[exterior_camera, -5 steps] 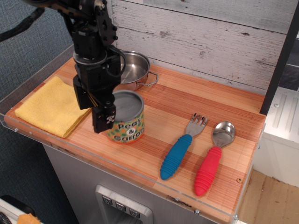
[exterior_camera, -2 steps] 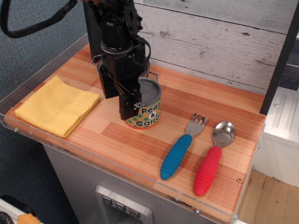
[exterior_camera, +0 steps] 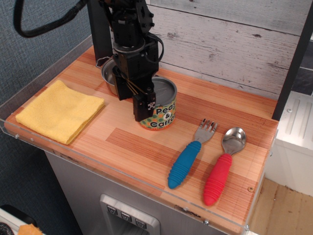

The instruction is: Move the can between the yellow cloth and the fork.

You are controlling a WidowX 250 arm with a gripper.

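Observation:
The can (exterior_camera: 160, 109), orange with green dots and a grey lid, stands upright on the wooden counter between the yellow cloth (exterior_camera: 59, 111) at the left and the blue-handled fork (exterior_camera: 191, 154) at the right. My gripper (exterior_camera: 146, 100) is shut on the can, one black finger (exterior_camera: 143, 106) down its left front side; the other finger is hidden behind it. I cannot tell whether the can rests on the wood or hangs just above it.
A steel pot (exterior_camera: 110, 74) sits behind my arm, mostly hidden. A red-handled spoon (exterior_camera: 222, 166) lies right of the fork. A plank wall runs along the back. A clear plastic rim (exterior_camera: 122, 174) edges the counter's front.
My gripper has carried the can to the right and back, away from the yellow cloth's edge and toward the fork. The pot is now covered by my arm.

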